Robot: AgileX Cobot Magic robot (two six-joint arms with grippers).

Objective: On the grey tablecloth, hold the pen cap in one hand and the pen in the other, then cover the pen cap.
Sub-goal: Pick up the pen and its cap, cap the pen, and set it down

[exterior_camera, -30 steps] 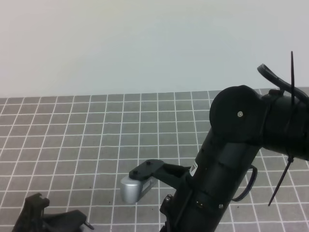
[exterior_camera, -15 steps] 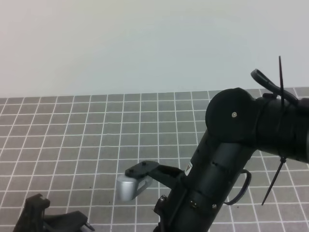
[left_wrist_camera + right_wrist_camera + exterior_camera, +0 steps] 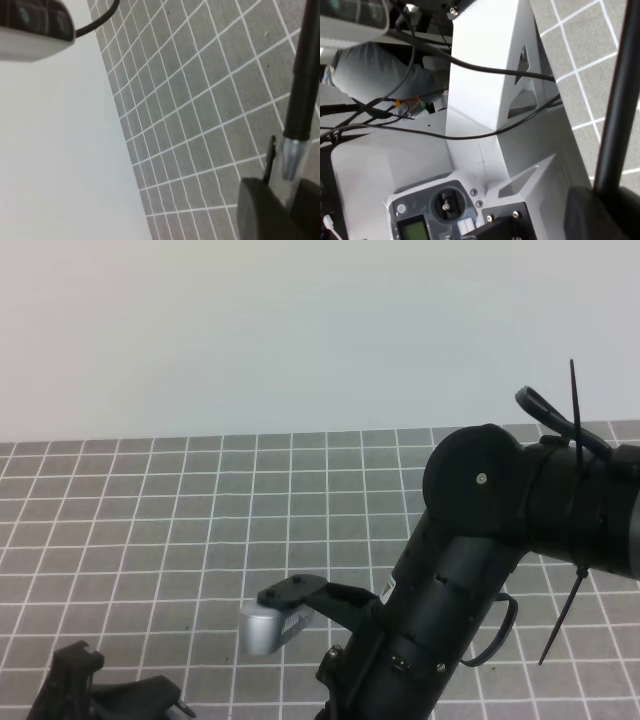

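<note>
**Exterior high view.** The grey tablecloth (image 3: 150, 520), ruled with thin white lines into small squares, is spread over the counter below a plain pale wall (image 3: 300, 330). The right arm (image 3: 470, 570) is seen bent across the lower right, with a silver wrist camera (image 3: 262, 628) mounted at its front. Only a dark part of the left arm (image 3: 90, 695) is visible in the lower left corner. Neither pen nor cap can be made out here.

**Left wrist view.** The left gripper (image 3: 286, 202) is shown above the cloth. The pen (image 3: 305, 75) is seen as a long black shaft that runs down to the jaws, its silvery tip (image 3: 292, 157) just above the dark fingers (image 3: 260, 210). A slim black strip beside the tip is read as the clip of the pen cap (image 3: 270, 155). The cap's body is hidden between the fingers. The jaws appear clamped on the cap, a little apart.

**Right wrist view.** The black shaft of the pen is seen rising from the right gripper (image 3: 600, 210), whose jaws are closed tightly on it. Behind it, a white frame (image 3: 485, 100) crossed by black cables (image 3: 420, 132) and a control unit with a joystick (image 3: 445, 205) are shown.
</note>
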